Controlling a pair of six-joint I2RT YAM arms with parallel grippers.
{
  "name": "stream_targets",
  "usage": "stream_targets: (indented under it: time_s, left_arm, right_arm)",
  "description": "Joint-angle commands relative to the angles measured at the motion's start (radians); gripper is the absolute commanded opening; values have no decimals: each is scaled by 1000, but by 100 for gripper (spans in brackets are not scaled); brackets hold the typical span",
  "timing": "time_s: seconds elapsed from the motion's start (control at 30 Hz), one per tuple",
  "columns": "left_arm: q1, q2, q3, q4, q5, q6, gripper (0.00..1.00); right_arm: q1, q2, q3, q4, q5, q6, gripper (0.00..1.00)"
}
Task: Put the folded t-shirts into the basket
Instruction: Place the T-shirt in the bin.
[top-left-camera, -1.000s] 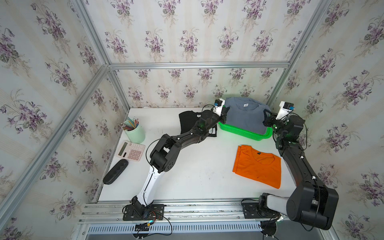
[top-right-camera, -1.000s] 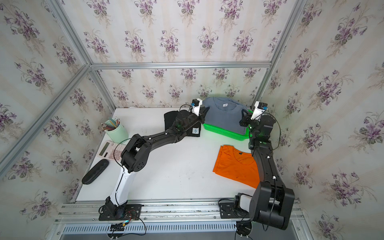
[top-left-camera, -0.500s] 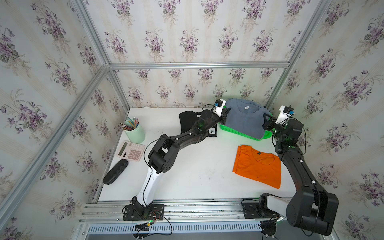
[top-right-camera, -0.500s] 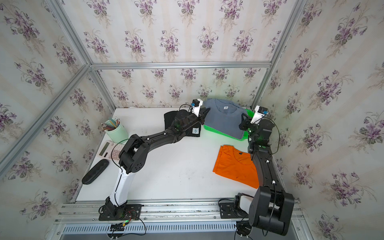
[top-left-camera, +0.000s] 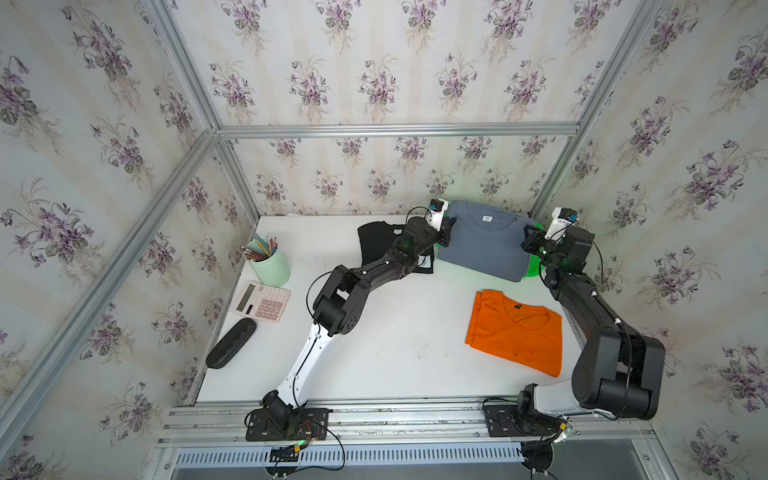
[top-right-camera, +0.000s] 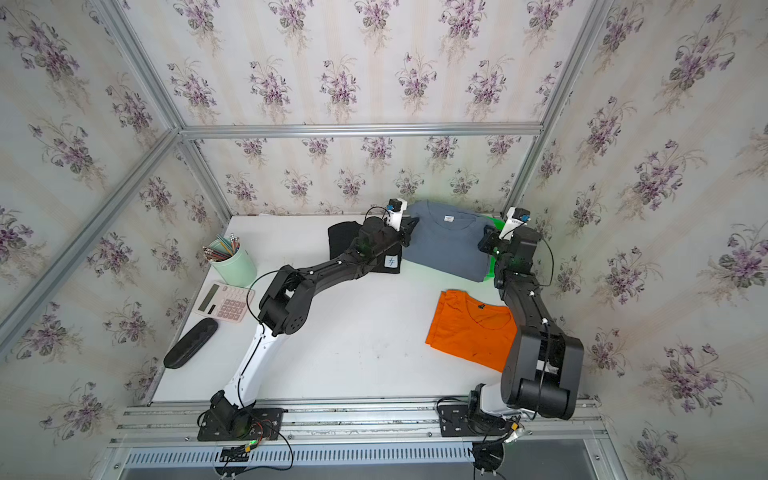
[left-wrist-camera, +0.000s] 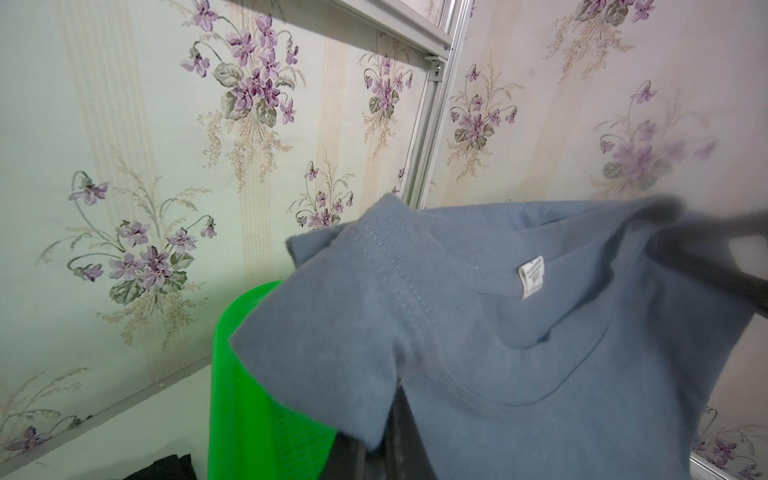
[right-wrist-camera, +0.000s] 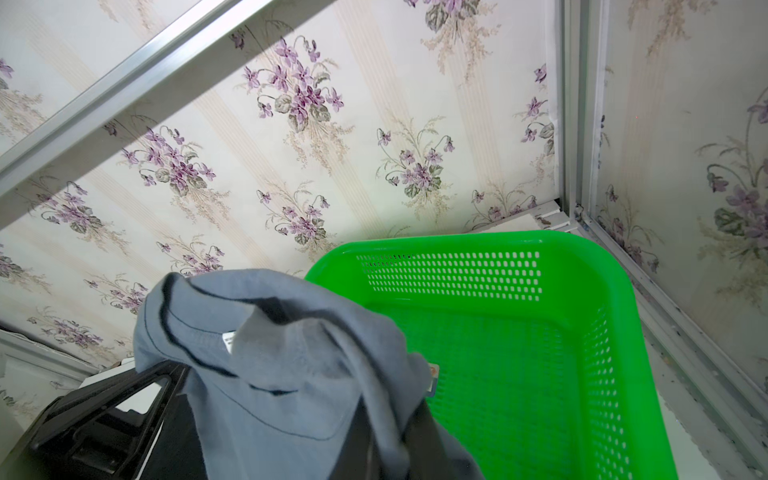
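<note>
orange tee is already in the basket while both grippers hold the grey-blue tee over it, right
No: the orange tee lies flat on the table, outside the basket, as both top views show. The left gripper and right gripper do hold the grey-blue tee over it.

White desk: three loose items along its left edge, seen in both top views.
- Mint-green cup, upright, holding coloured pencils; left of frame centre.
- Calculator, pale with pink keys, lying flat just below the cup.
- Black oblong case, lower left, near the calculator, not touching.

Surround: floral wallpaper, aluminium frame rails.
</note>
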Motion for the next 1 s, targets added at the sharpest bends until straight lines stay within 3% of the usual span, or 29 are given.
stream_targets:
  time_s: [0.0, 0.23, 0.37, 0.43, 0.47, 0.97]
  left_arm:
    - [3, 32, 58, -16, 0, -10, 0]
    - [4, 97, 148, -47, 0, -6, 3]
    - [5, 94, 129, -44, -47, -6, 52]
    - [5, 73, 96, -28, -59, 1, 71]
    - [5, 61, 78, -23, -67, 6, 76]
    - [19, -93, -199, 43, -100, 47, 79]
  right_arm:
    - [-1, 29, 25, 63, 20, 13, 0]
    - [-1, 86, 77, 59, 32, -7, 0]
    - [-1, 143, 115, 58, 44, -15, 0]
    - [-1, 179, 130, 55, 53, -8, 0]
    - [-1, 200, 139, 59, 54, -7, 0]
    - [-1, 412, 270, -1, 30, 41, 0]
